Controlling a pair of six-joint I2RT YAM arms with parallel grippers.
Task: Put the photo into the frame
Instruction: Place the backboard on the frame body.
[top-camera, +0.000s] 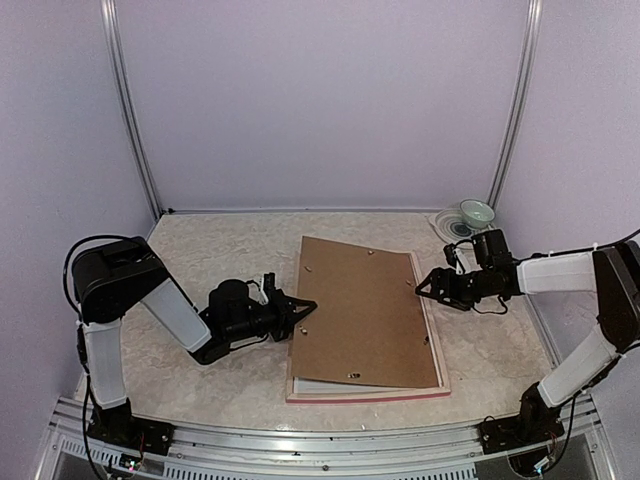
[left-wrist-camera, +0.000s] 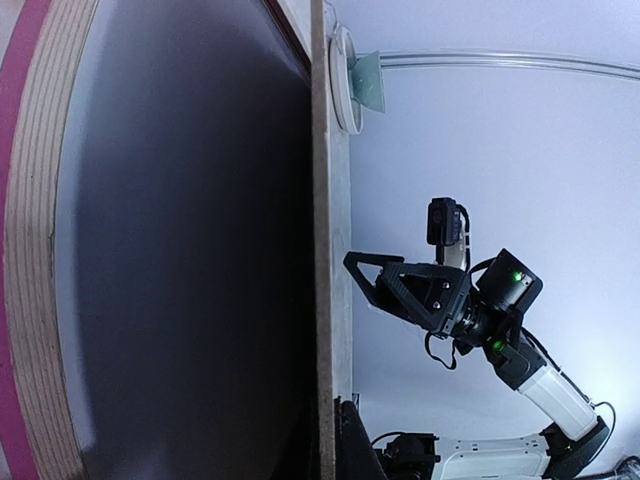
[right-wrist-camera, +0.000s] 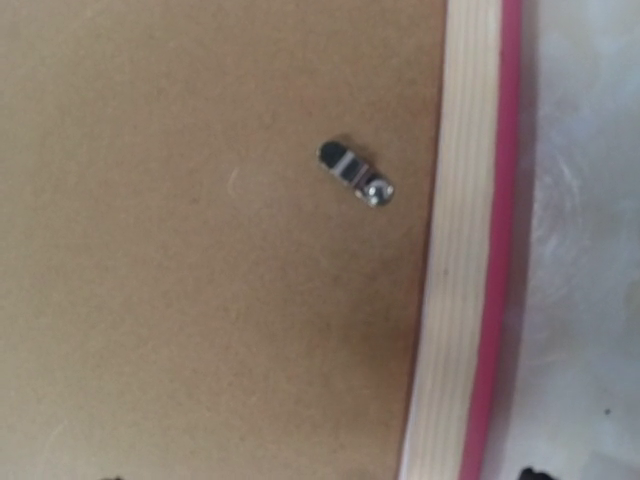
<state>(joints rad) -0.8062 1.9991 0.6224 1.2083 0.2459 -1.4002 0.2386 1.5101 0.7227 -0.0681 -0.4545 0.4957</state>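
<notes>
Marbled beige table (top-camera: 200, 250), lilac walls (top-camera: 320, 100). Frame (top-camera: 370, 393) face down, board (top-camera: 365, 310) askew on it. Left gripper (top-camera: 303, 309) closed at board edge; right gripper (top-camera: 424, 287) agape.

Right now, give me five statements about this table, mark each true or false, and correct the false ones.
1. The brown board lies askew on the frame. True.
2. The frame lies pink face up. False: its pale wood back faces up.
3. The right pincer is open. True.
4. The bowl sits beside the left arm. False: it is in the far right corner.
5. The left pincer is wide open. False: it is shut.
</notes>
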